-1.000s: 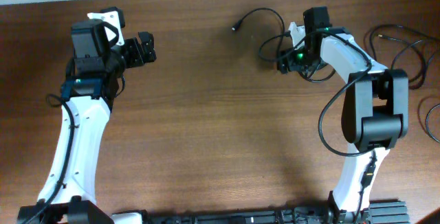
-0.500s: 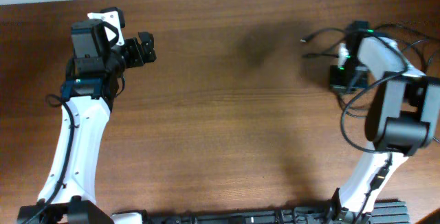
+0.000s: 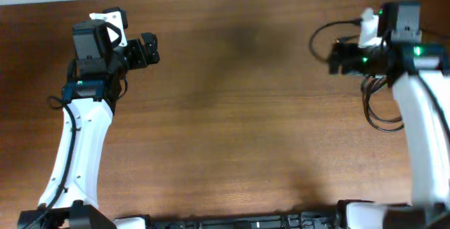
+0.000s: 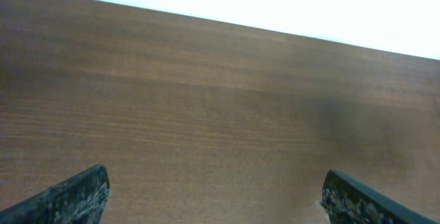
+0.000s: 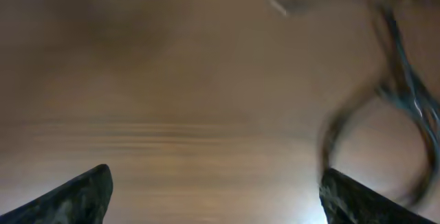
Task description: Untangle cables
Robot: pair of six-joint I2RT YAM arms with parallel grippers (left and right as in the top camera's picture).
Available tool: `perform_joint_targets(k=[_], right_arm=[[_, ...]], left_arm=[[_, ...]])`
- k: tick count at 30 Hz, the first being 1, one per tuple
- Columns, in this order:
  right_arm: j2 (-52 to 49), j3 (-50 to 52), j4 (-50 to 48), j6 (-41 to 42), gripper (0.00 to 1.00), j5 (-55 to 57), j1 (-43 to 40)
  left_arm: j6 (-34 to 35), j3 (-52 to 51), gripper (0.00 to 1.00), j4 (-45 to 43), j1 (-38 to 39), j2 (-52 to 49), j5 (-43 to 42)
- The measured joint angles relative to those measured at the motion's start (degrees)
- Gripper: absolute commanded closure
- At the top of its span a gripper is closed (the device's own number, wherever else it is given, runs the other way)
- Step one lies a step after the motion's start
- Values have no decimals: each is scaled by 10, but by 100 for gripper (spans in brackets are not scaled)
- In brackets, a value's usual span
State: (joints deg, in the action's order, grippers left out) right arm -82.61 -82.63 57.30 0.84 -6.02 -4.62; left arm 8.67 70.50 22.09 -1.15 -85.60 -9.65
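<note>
Overhead, we see the cables (image 3: 367, 104) looping just beside the right gripper (image 3: 337, 55). The left gripper (image 3: 149, 48) hangs well apart from it, jaws spread. Left wrist: only table (image 4: 220, 114). Right wrist, blurred: jaws spread, seemingly empty. The cords look light and limp, so we'd pinch near a plug.

Right tool (image 3: 335, 56) swung right, carrying cables (image 3: 313, 41) along.
</note>
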Motion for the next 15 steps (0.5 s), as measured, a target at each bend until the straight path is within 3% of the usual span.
perform_joint_targets(k=[5, 10, 15], right_arm=[[116, 0, -20, 0, 1, -23, 117], [118, 1, 7, 0, 1, -23, 121], [126, 6, -79, -19, 1, -23, 121]], left_arm=[[0, 0, 1, 0, 0, 0, 0], [0, 0, 1, 0, 0, 0, 0], [0, 0, 1, 0, 0, 0, 0]])
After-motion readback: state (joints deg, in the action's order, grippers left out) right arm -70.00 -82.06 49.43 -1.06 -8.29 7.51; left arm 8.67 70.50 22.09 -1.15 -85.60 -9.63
